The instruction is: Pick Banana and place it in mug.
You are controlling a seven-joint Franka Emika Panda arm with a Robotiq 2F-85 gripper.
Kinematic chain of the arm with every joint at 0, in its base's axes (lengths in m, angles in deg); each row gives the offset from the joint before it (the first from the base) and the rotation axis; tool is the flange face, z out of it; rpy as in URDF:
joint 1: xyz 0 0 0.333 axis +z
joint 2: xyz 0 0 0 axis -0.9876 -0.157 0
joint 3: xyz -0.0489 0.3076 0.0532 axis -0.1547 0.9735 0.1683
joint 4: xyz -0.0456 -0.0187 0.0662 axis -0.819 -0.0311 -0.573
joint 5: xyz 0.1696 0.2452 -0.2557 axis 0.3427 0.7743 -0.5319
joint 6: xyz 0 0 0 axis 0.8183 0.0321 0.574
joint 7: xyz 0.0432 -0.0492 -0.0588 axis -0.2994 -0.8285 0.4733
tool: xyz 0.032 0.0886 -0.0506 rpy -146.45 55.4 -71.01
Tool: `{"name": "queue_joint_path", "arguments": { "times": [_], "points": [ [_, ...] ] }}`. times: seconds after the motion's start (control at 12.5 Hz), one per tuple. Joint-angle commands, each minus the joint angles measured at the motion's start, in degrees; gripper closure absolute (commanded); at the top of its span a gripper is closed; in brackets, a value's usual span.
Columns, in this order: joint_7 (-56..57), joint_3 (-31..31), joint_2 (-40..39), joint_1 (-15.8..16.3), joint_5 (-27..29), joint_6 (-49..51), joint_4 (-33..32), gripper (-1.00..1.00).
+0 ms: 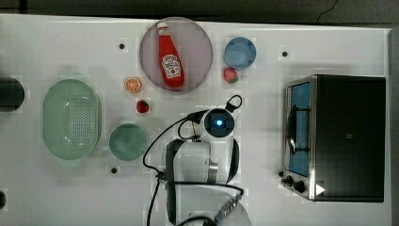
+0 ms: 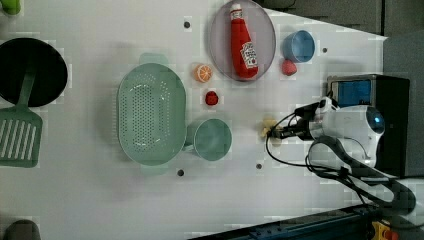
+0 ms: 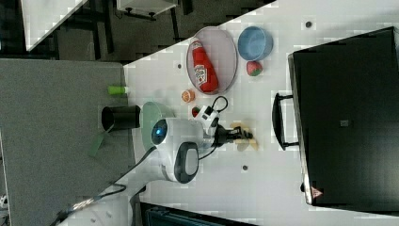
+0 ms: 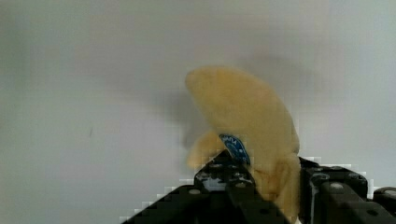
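Observation:
The banana (image 4: 247,121) is pale yellow with a blue sticker, and it sits between my gripper's (image 4: 275,178) black fingers, which press it from both sides. In the left view the banana (image 2: 267,127) lies on the white table at the tip of the gripper (image 2: 275,131), to the right of the mug (image 2: 212,140). The right view shows the banana (image 3: 243,135) just beyond the gripper (image 3: 236,135). The mug (image 1: 128,141) is a muted-green round cup standing upright and empty, left of my arm in the top view. My arm's hand covers the banana in the top view.
A pale-green colander (image 1: 70,120) stands left of the mug in the top view. A ketchup bottle (image 1: 170,56) lies on a grey plate (image 1: 200,40), with a blue cup (image 1: 240,52), strawberry (image 1: 230,75) and orange slice (image 1: 133,84) near. A toaster oven (image 1: 339,136) fills the top view's right.

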Motion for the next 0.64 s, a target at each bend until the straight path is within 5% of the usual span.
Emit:
{"name": "queue_joint_path", "arguments": {
  "times": [0.08, 0.64],
  "points": [
    [2.0, -0.8, 11.9, -0.7, 0.0, 6.5, 1.9, 0.37],
    [-5.7, 1.5, 31.5, 0.1, 0.0, 36.1, 9.9, 0.37]
  ]
}}
